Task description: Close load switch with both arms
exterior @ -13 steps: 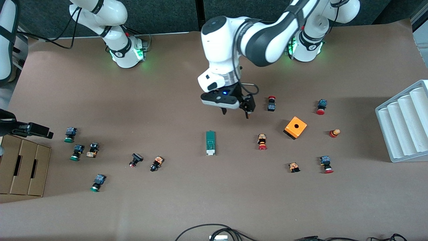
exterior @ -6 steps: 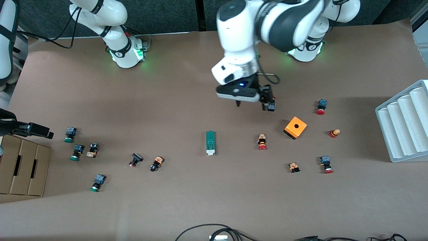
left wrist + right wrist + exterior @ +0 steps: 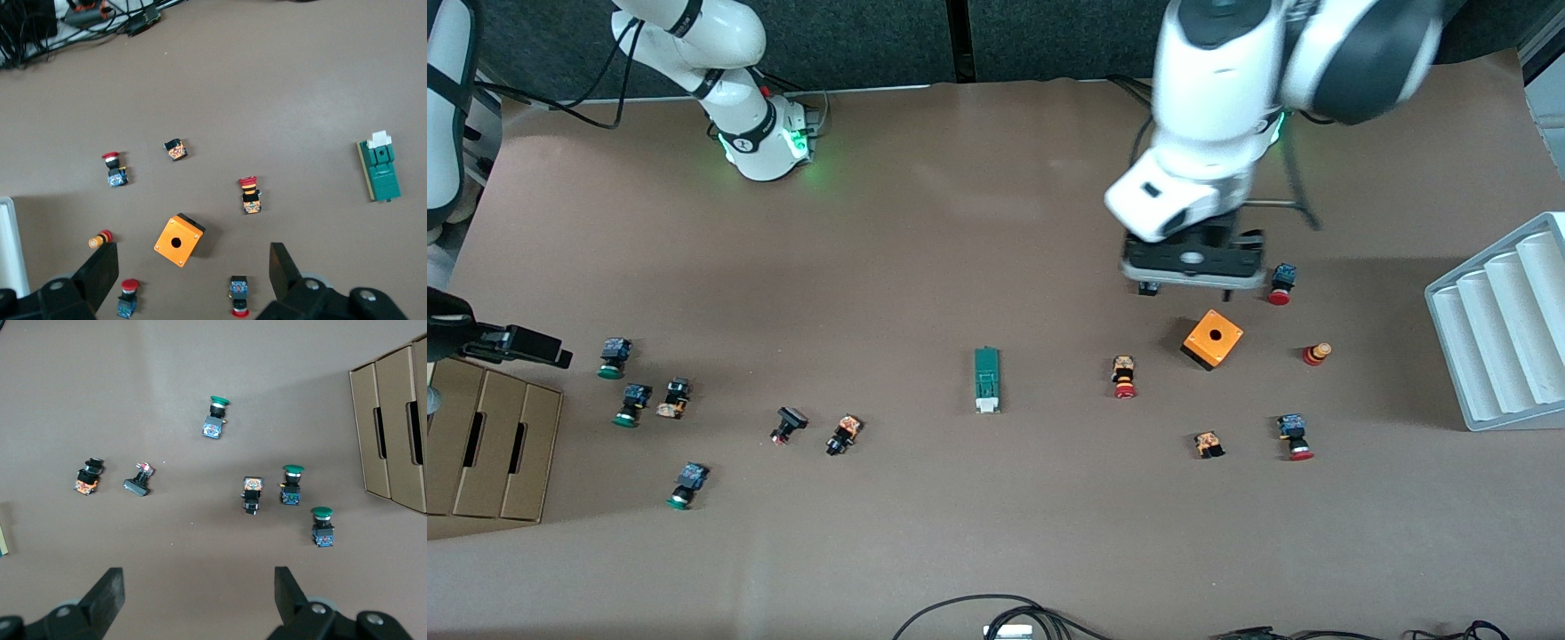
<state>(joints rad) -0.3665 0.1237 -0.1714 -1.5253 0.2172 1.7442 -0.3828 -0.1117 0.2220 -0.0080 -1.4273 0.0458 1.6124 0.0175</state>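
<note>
The left tool (image 3: pixel 190 277) is held wide open and empty over the orange box (image 3: pixel 1213 339). The right tool (image 3: pixel 199 597) is likewise open, empty, above green buttons (image 3: pixel 291 485). The load switch (image 3: pixel 986 380) lies untouched on the surface (image 3: pixel 925 222).

- No words, brand names or numbers can be read anywhere in these views.
- The white base of the right arm (image 3: pixel 760 138) bears a small black emblem on its collar, a mark with no letters to make out.
- The narrow dark-green load switch with a white end piece (image 3: pixel 986 380) shows a faint pale outline on its top face in the front view; no lettering can be read on it there or in the left wrist view (image 3: pixel 381 167).
- The orange cube box with a round hole (image 3: pixel 1212 339) has plain faces with no label.
</note>
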